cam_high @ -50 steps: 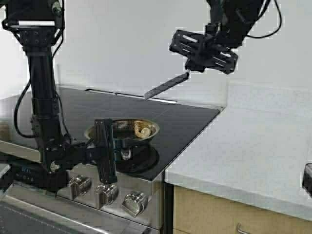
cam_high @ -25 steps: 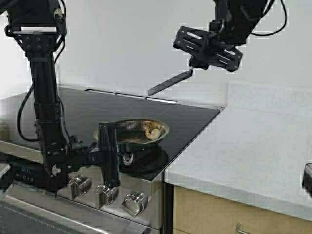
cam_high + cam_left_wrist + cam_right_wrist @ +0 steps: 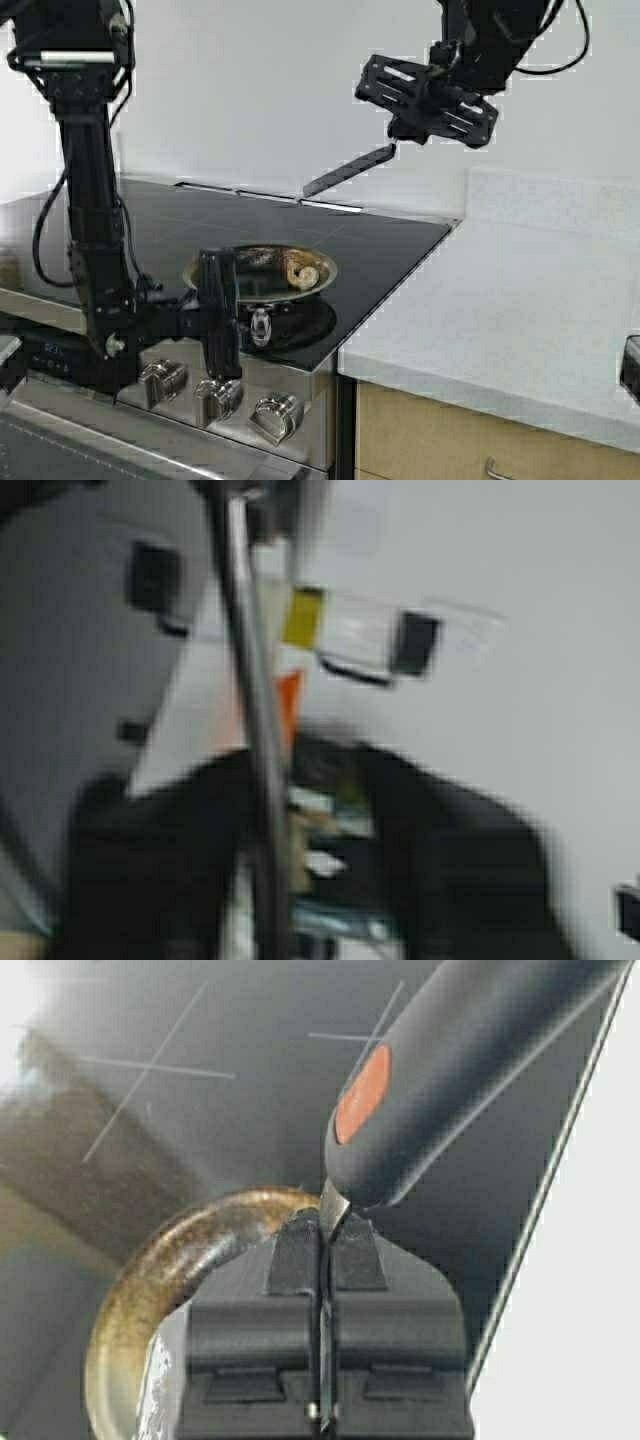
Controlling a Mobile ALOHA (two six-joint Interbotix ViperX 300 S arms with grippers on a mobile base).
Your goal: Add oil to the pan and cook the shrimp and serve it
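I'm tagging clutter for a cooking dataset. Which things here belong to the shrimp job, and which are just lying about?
In the job:
- pan, handle beside the open left gripper
- shrimp inside the pan
- spatula, held aloft by the right gripper
- stovetop

Just there:
- stove knobs
- white counter
- cabinet drawer

Black cooktop (image 3: pixel 380 245), white counter (image 3: pixel 520 290), knobs (image 3: pixel 275 415)

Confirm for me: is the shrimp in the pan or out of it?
In. The shrimp lies curled inside the pan, toward its right side, on the stovetop, with the left gripper at the handle.
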